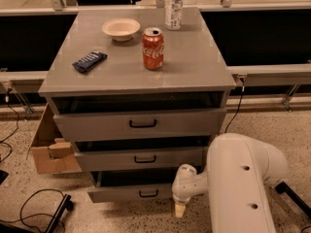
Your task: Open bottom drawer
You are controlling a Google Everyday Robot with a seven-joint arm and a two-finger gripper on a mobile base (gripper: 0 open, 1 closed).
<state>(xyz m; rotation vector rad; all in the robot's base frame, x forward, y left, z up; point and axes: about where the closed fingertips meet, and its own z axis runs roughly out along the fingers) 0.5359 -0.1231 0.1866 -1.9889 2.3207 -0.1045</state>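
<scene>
White gripper (180, 208), grip unreadable, seemingly hangs just right of the short grey bottom drawer (116, 194)'s black loop handle (148, 193); misaligned, it could shove the drawer shut.

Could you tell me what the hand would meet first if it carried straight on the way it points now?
The hand, low beside the bottom drawer, points roughly downward, so it would probably meet the speckled floor first. The drawer front lies to its left, out of that line.
</scene>
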